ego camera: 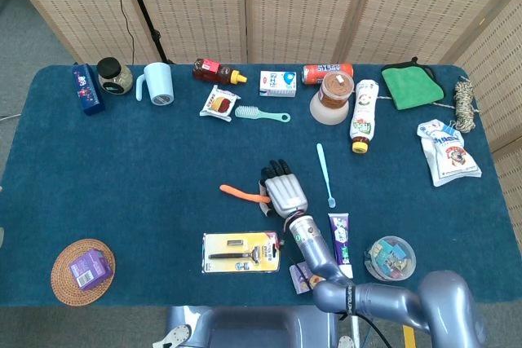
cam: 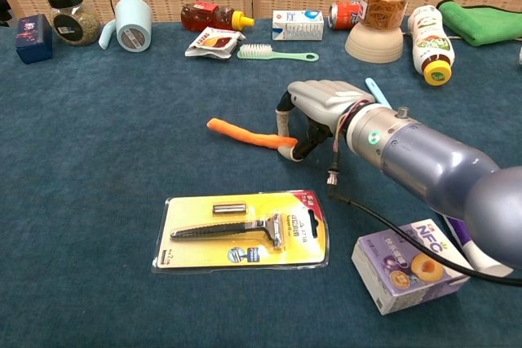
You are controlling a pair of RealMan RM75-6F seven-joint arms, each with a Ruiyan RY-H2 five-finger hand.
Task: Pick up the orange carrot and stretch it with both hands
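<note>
The orange carrot (ego camera: pixel 243 194) (cam: pixel 245 134) is a thin rounded stick near the middle of the blue table (ego camera: pixel 122 177). My right hand (ego camera: pixel 283 191) (cam: pixel 314 107) arches over its right end and pinches that end between thumb and fingers. The carrot slants, its free left end pointing away to the left. Whether it is off the cloth I cannot tell. My left hand shows in neither view.
A yellow razor pack (cam: pixel 241 231) lies just in front of the carrot, a purple box (cam: pixel 412 266) and a toothpaste tube (ego camera: pixel 339 236) beside my forearm. A pale blue toothbrush (ego camera: pixel 325 174) lies right of the hand. Bottles, cups and packets line the far edge.
</note>
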